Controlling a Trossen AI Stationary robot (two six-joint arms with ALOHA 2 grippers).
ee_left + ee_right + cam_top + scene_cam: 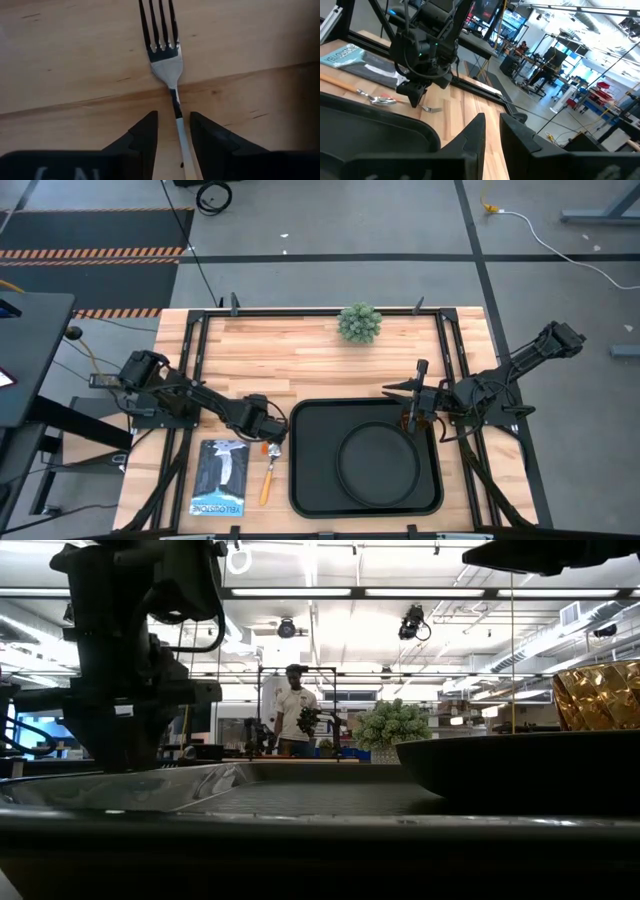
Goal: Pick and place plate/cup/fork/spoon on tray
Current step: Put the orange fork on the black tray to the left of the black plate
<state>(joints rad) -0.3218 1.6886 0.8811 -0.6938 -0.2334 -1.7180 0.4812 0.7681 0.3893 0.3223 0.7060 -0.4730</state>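
The black tray (pixel 300 480) lies at the table's near middle, with the round black plate (pixel 378 463) on it. The amber cup (pixel 598 695) stands at the tray's far right (pixel 414 423), partly under my right arm. The fork (pixel 165 55) lies flat on the wood left of the tray, tines toward the table's far side. My left gripper (pixel 174 130) points down over it, open, one finger on either side of its thin silver neck with a gap showing on both sides. The spoon (pixel 267 478) lies beside it. My right gripper (pixel 492 127) hovers over the tray's far right, empty, its fingers a narrow gap apart.
A blue-and-white book (pixel 220 477) lies left of the spoon near the table's front edge. A small green potted plant (pixel 359 322) stands at the far middle. Bare wood lies between the plant and the tray. A person stands in the room beyond the table (pixel 295 710).
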